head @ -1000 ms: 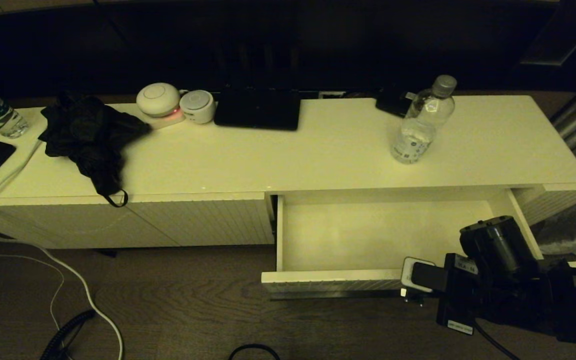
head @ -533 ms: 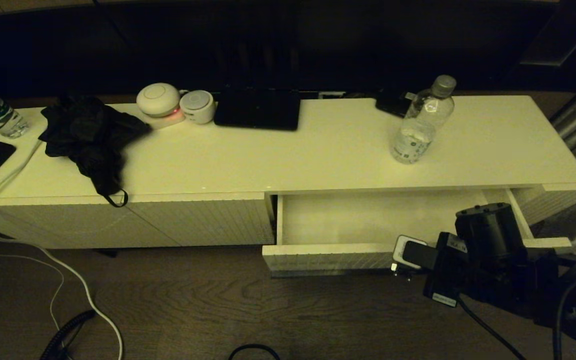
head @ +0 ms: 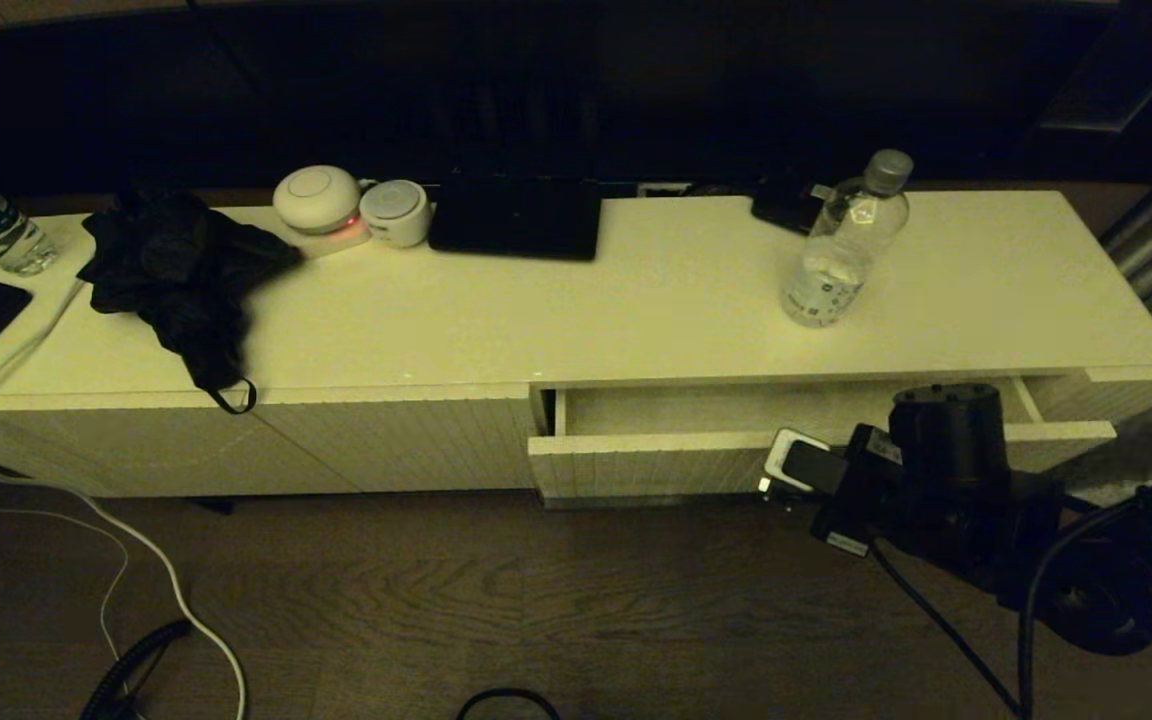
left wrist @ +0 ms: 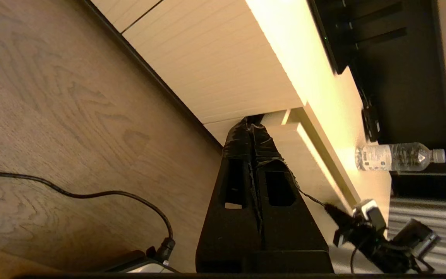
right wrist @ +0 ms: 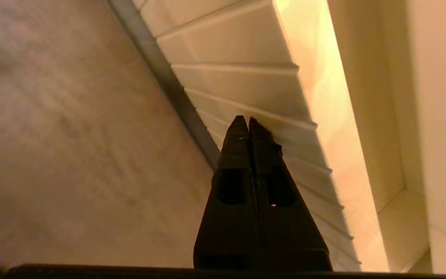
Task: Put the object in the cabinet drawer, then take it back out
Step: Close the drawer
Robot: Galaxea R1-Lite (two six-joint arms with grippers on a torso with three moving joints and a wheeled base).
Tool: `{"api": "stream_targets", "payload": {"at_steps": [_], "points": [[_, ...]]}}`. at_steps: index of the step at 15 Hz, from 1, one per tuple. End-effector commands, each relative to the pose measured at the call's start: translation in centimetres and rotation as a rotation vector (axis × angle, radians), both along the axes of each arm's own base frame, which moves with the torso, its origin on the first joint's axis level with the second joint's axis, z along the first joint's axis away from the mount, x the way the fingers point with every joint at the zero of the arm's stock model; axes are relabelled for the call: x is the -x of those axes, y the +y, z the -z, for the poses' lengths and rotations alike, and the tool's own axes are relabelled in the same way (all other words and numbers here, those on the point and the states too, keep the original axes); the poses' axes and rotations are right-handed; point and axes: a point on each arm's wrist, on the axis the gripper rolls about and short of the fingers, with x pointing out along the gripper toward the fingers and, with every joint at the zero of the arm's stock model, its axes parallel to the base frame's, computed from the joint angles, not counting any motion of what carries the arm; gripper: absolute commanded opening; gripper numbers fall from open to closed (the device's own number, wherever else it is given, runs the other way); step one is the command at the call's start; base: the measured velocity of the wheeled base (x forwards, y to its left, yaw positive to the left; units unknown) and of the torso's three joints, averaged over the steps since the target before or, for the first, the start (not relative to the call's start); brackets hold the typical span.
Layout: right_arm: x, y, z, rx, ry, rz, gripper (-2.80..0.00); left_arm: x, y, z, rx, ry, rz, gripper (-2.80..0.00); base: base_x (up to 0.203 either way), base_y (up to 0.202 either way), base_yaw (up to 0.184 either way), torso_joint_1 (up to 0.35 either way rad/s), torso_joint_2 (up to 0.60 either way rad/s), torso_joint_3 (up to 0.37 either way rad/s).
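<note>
The right gripper (right wrist: 245, 123), fingers pressed together and holding nothing, rests its tip against the ribbed front of the drawer (head: 656, 465), which stands slightly open. Beyond, on the cabinet top (head: 576, 310), the water bottle (head: 842, 245) stands upright, well apart from the gripper. The left gripper (left wrist: 252, 130) hangs closed well above the floor.

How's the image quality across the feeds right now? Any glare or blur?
Head view: dim, the cabinet top lit, the back wall lost in dark. Left wrist view: bright glare along the cabinet edge, the water bottle crisp. Right wrist view: floor smeared, glare inside the drawer.
</note>
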Motion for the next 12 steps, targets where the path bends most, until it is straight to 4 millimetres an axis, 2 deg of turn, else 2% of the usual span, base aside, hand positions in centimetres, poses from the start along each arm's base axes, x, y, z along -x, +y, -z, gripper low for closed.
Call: {"api": "stream_targets", "payload": {"at_steps": [1, 12], "points": [[-1.1, -0.1, 0.7, 0.002, -0.008, 0.016, -2.80, 0.0, 0.0, 0.0, 0.006, -0.002, 0.000, -2.80, 0.000, 0.000, 0.000, 0.000, 0.00, 0.000], [-5.1, 0.3, 0.1, -0.032, -0.095, 0.046, -2.80, 0.0, 0.0, 0.0, 0.006, -0.002, 0.000, -2.80, 0.000, 0.000, 0.000, 0.000, 0.00, 0.000]]}}
